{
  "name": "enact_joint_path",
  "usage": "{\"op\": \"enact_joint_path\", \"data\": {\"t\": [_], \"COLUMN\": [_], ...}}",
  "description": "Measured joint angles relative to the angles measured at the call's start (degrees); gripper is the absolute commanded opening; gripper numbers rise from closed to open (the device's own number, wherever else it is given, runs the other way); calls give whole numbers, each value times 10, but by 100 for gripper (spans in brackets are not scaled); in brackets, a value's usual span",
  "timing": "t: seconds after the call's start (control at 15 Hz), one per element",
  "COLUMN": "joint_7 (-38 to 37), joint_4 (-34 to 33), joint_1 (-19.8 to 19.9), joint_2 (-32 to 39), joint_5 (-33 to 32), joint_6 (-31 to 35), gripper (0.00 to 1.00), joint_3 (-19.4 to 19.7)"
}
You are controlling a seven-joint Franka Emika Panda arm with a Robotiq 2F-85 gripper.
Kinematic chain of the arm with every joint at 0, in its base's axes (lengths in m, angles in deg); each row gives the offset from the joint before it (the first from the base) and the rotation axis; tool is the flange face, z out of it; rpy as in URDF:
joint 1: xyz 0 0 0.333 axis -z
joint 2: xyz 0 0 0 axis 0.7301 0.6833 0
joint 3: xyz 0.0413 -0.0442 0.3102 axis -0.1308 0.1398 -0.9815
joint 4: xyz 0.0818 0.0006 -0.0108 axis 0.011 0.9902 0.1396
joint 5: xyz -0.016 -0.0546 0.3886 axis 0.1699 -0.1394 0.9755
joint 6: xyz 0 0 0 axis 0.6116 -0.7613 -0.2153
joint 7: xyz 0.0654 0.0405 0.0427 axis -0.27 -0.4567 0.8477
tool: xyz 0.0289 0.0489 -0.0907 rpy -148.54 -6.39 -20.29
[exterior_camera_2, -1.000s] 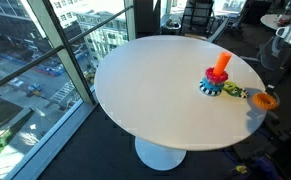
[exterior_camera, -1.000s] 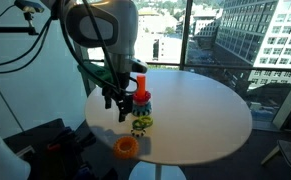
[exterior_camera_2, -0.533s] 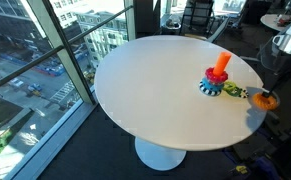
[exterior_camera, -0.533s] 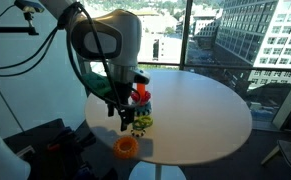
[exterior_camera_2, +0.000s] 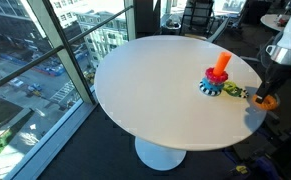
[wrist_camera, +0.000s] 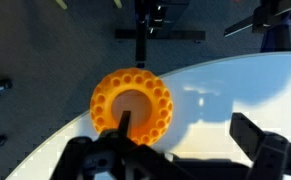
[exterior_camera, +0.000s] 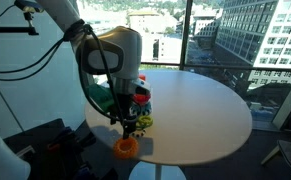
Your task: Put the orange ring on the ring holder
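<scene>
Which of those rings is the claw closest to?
The orange ring, lying alone near the edge of the table: the gripper hangs over it. The yellow-green ring sits beside the ring holder, and the rest are stacked on it.

Bright daylight from the windows [exterior_camera: 235,35] floods the white tabletop [exterior_camera_2: 155,90], shadows soft; wrist view blurs (the orange ring [wrist_camera: 132,77] least), dark near the bottom.

In an exterior view, the tool [exterior_camera: 128,128] hangs just above the orange ring [exterior_camera: 126,148], which lies near the edge of the round white counter [exterior_camera: 200,110]. Beside the arm [exterior_camera: 110,55] are the ring holder [exterior_camera: 141,94] and a yellow-green patterned ring [exterior_camera: 144,123].
</scene>
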Motion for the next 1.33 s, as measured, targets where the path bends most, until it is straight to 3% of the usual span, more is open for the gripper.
{"op": "enact_joint_path", "data": {"t": [0.33,0.47,0.53,0.6,0.73,1.2,1.33], "joint_7": [0,0,0,1,1,1,1], "joint_4": [0,0,0,0,0,-1,-2], "joint_1": [3,3,4,4,4,6,6], "joint_2": [33,43,47,50,55,60,58], "joint_5": [4,11,15,19,26,41,44], "joint_6": [27,36,38,40,43,49,49], "gripper": [100,95,90,73,63,6,8], "joint_3": [0,0,0,0,0,0,0]}}
